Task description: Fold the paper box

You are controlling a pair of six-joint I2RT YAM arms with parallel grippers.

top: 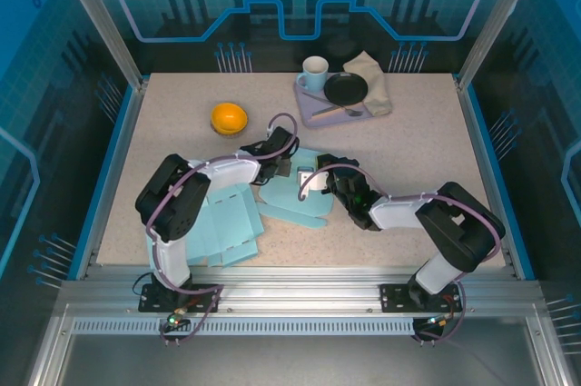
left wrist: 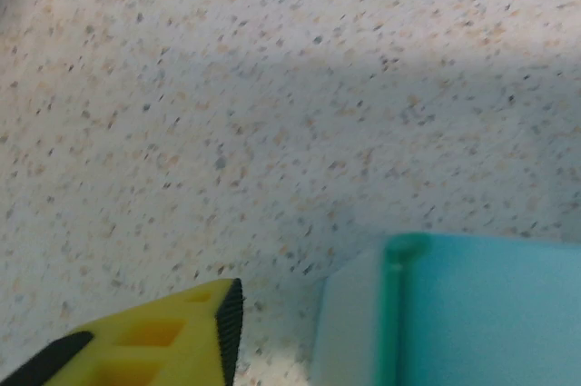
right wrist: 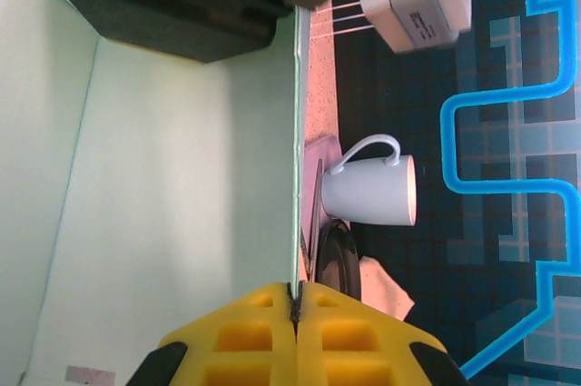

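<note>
Two grippers close together at mid-table: right gripper (top: 310, 183) pinched tight on the raised edge of a pale blue box (top: 304, 209) panel, left gripper (top: 283, 166) just left of it, low over the table (top: 408, 150) beside a box corner, one yellow finger (left wrist: 182, 341) in view, partly open. More blue sheets (top: 227, 222) flat at near left, partly under the left arm. Well apart at the far side, an orange bowl (top: 229, 118) and, to its right, a tray (top: 313, 112) with mug (top: 314, 73), black plate (top: 346, 88) and napkin (top: 374, 77).

Bright, even light; nearby paper box (left wrist: 481, 313) blurred.
</note>
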